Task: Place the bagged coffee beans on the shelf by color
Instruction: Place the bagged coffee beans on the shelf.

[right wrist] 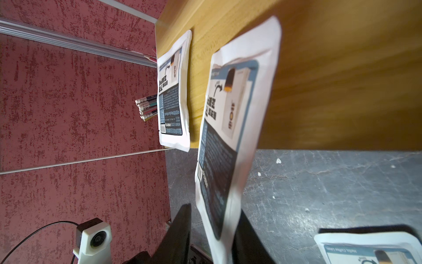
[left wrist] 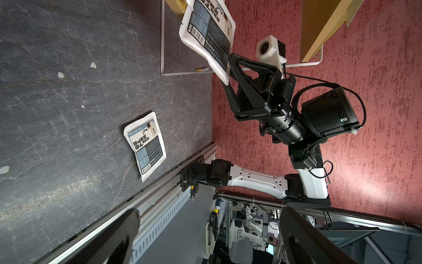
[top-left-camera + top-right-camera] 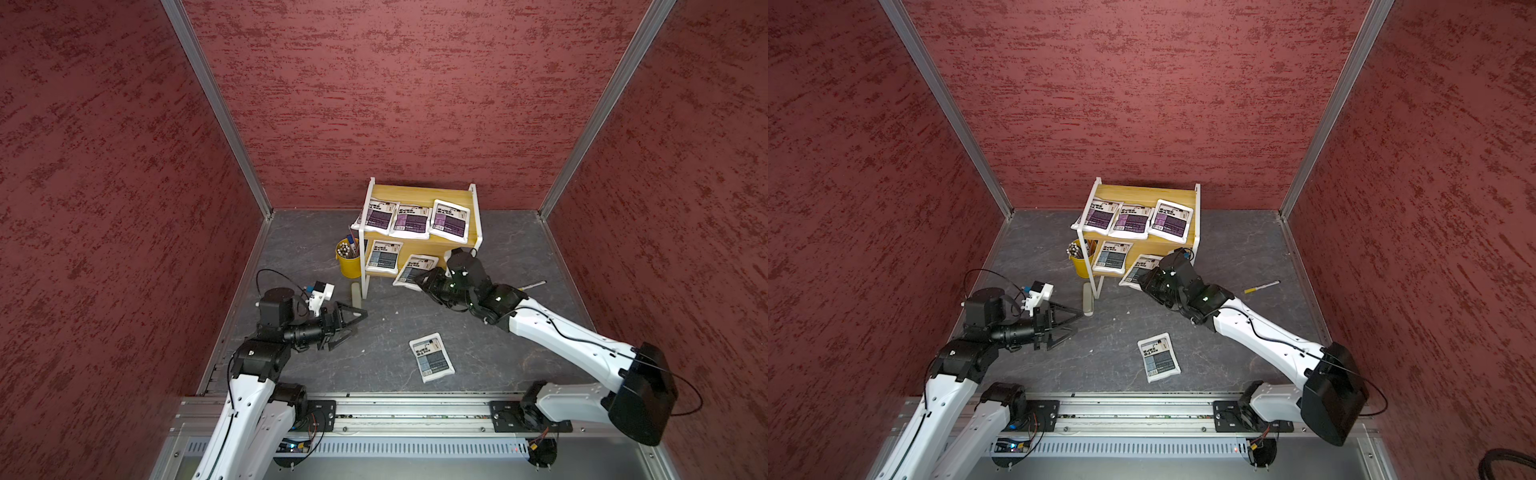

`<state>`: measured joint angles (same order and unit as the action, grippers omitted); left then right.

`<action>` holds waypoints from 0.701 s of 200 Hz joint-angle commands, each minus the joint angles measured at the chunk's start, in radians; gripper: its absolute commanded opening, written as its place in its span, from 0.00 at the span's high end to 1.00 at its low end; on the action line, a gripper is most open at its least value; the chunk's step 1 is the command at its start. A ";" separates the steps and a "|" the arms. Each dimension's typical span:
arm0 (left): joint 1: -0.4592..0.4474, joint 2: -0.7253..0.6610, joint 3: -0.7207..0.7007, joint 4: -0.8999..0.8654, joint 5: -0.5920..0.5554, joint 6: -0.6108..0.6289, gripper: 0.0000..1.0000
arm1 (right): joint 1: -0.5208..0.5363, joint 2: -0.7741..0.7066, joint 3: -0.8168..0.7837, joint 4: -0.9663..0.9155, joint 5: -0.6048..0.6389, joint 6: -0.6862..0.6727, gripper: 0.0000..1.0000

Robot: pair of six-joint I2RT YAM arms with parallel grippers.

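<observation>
Grey-blue pouch (image 1: 230,128) lies between right gripper (image 1: 214,209) jaws; overhangs shelf (image 1: 319,80) edge.

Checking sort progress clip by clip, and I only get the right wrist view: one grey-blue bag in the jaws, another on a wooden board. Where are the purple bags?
Observer: Three purple bags lie in a row on the shelf's upper board.
Operator: What is the left arm doing?
Observer: The left gripper hangs above the table, jaws wide open and empty.
Operator: Any clutter near the right gripper holding this grey-blue bag?
Observer: A pen lies on the table, on the right arm's side of the shelf.
</observation>
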<state>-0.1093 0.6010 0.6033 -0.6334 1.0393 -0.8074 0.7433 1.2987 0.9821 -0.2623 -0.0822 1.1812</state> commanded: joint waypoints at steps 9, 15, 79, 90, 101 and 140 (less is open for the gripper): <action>0.008 -0.006 -0.013 0.020 0.009 0.002 0.00 | -0.002 -0.015 -0.003 -0.019 0.047 0.014 0.83; 0.008 -0.006 -0.014 0.018 0.008 0.002 0.00 | -0.002 -0.011 0.007 -0.025 0.053 0.007 0.85; 0.011 -0.004 -0.013 0.008 0.010 0.009 0.00 | -0.006 0.079 0.106 -0.050 0.085 -0.051 0.90; 0.010 -0.004 -0.014 0.004 0.010 0.012 0.00 | -0.007 0.093 0.122 -0.052 0.087 -0.063 0.89; 0.012 -0.004 -0.016 0.000 0.010 0.014 0.00 | -0.011 0.107 0.143 -0.065 0.089 -0.073 0.86; 0.013 -0.009 -0.019 0.000 0.009 0.016 0.00 | -0.011 0.106 0.173 -0.111 0.100 -0.087 0.60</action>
<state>-0.1055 0.6014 0.5995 -0.6312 1.0393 -0.8066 0.7368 1.4139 1.1275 -0.3260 -0.0223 1.1145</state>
